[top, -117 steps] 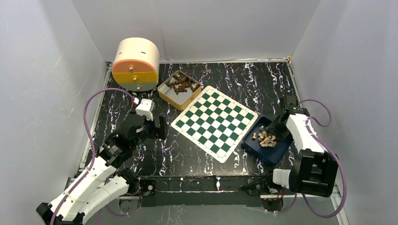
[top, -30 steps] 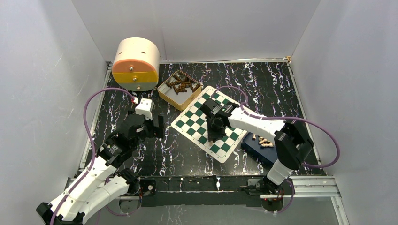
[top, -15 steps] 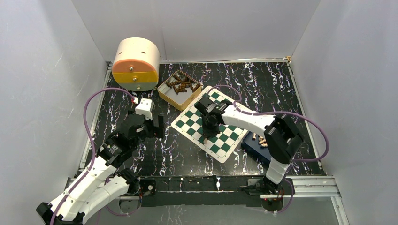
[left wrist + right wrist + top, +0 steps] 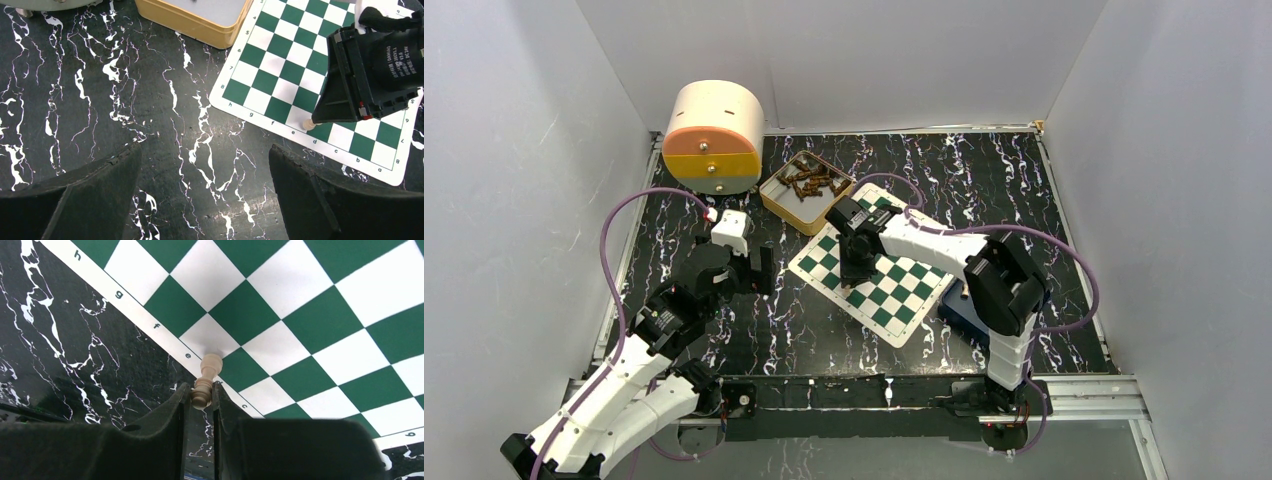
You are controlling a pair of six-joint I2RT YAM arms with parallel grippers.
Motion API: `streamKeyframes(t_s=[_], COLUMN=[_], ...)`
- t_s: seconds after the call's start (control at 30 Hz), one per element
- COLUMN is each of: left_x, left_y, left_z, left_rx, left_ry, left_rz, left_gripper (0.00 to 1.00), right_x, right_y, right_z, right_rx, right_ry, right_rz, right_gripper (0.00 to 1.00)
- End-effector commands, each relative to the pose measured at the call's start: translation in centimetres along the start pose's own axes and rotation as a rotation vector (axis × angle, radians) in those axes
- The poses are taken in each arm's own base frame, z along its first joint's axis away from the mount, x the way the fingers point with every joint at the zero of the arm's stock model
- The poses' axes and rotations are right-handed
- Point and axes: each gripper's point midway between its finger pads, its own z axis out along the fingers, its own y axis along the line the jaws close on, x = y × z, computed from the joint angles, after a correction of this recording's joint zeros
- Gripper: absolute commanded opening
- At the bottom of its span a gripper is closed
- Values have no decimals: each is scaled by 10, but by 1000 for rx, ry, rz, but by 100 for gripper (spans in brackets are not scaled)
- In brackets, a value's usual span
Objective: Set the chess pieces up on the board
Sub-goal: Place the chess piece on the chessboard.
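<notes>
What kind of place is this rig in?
Likely a lab test cell: white walls box in a black marbled table, the left arm and right arm are bolted at its near edge, and a chess board is staged as a prop.

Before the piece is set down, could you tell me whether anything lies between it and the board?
Nothing visible does: the right gripper holds the piece over a bare white edge square of the board.

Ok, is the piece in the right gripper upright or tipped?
Upright: the right gripper grips the chess piece by its head, base down over the board. Whether it touches: cannot tell.
</notes>
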Motion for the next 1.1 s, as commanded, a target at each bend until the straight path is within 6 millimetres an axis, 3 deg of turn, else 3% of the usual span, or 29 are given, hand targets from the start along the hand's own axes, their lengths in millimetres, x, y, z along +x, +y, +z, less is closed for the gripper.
streamKeyframes(t_s=[0.0, 0.4, 0.7, 0.93, 1.07], left_x=[-8, -7, -7, -7, -7], left_y=[2, 2, 2, 2, 2], left_z=[-2, -1, -1, -1, -1], left_rx=[-8, -10, -10, -10, -11], left_ry=[-32, -28, -28, -28, -24], left_rz=[-2, -1, 0, 1, 4], left_gripper=[95, 95, 95, 95, 95], right_x=[-16, -14, -17, -19, -22], right_y=[18, 13, 14, 17, 17], right_z=[-2, 10, 8, 3, -9], right_rx=[-39, -13, -11, -20, -22], right_ry=[-29, -17, -22, -31, -53], right_rz=[-13, -16, -18, -18, -16], right_gripper=[26, 26, 30, 46, 53])
